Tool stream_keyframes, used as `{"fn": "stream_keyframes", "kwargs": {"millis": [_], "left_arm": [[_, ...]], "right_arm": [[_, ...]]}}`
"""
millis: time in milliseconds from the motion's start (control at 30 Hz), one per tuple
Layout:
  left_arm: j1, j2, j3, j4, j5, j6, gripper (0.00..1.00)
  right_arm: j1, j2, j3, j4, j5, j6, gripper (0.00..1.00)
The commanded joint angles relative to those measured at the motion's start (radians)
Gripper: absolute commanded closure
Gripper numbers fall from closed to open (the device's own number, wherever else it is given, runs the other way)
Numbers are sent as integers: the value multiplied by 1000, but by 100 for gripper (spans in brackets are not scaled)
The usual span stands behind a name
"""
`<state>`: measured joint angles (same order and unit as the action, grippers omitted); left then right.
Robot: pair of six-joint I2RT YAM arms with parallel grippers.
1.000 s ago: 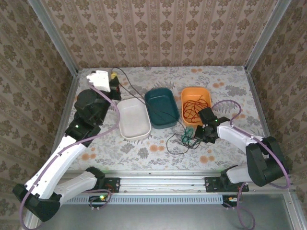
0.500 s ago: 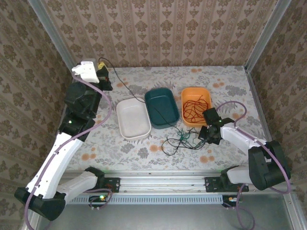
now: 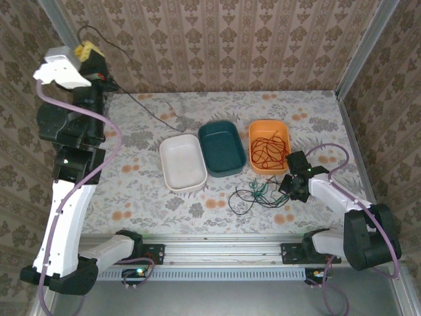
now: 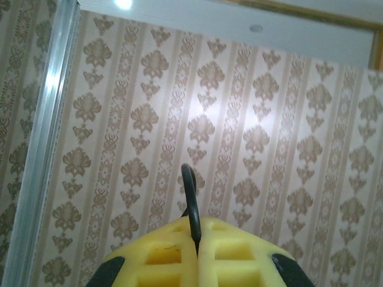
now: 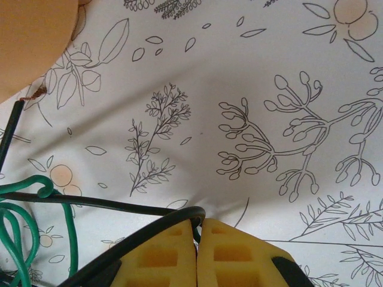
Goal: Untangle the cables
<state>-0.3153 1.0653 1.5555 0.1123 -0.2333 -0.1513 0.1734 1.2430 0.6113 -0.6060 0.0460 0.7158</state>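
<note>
Jaws of both arms clamp separate black cables (image 4: 190, 203): left gripper (image 4: 197, 254) high, right gripper (image 5: 198, 236) low; a slow, steady pull should spare the green cable (image 5: 70, 233).

Orange tray (image 5: 30, 42) cropped at my right wrist view's corner; green cable (image 5: 70, 239) runs off its left edge; overhead, I cannot tell which strands of the tangle (image 3: 253, 194) cross on top.
</note>
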Motion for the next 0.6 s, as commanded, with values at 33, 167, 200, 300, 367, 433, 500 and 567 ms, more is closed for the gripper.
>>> {"fn": "stream_keyframes", "kwargs": {"millis": [33,167,200,300,367,433,500,567], "left_arm": [[39,51,44,-68,149,-154,100],[41,53,-2,-44,278,-223,100],[41,47,-23,-25,293,-232,100],[41,33,-67,-1,305,-238,100],[41,26,-87,10,312,-231,100],[41,14,-126,57,343,-215,100],[41,-4,-179,130,382,-204,100],[39,-15,-213,172,404,-208,100]], "right_arm": [[-8,-25,-32,-13,2,24,100],[-9,-56,-45,42,-64,-4,100],[-9,-69,-49,56,-77,-11,100],[-10,-107,-56,96,-113,-29,100],[-10,-131,-62,108,-127,-37,100],[-10,-154,-68,113,-128,-38,100],[-9,-171,-74,121,-133,-44,100],[-9,-182,-78,119,-133,-44,100]]}}
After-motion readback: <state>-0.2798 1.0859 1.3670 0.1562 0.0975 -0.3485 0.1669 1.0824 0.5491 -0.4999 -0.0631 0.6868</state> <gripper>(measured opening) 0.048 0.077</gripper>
